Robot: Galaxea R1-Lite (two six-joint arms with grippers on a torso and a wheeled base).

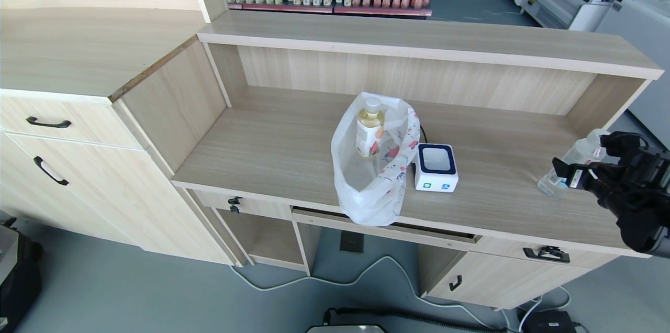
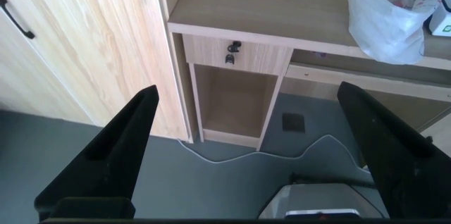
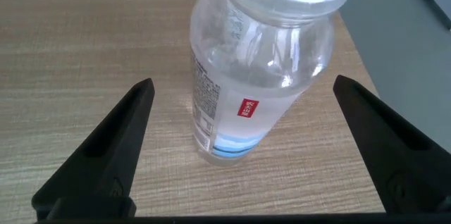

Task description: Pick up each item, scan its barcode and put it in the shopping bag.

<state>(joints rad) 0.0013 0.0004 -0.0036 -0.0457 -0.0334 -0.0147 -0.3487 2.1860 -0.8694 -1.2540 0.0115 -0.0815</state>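
A clear water bottle [image 1: 573, 163] [image 3: 257, 62] stands upright at the right end of the wooden counter [image 1: 293, 150]. My right gripper [image 1: 568, 171] [image 3: 246, 146] is open around it, one finger on each side, not touching. A white shopping bag [image 1: 374, 165] [image 2: 391, 13] sits at the counter's front edge with a yellow drink bottle [image 1: 370, 129] upright inside. A white scanner [image 1: 436, 166] with a dark-framed window lies just right of the bag. My left gripper [image 2: 246, 153] hangs open over the floor in front of the desk.
The counter has a raised back wall [image 1: 419, 79] and a side wall on the left. Drawers with black handles [image 1: 546, 254] run under the front edge. A tall cabinet [image 1: 78, 129] stands at the left. Cables [image 1: 366, 275] lie on the floor.
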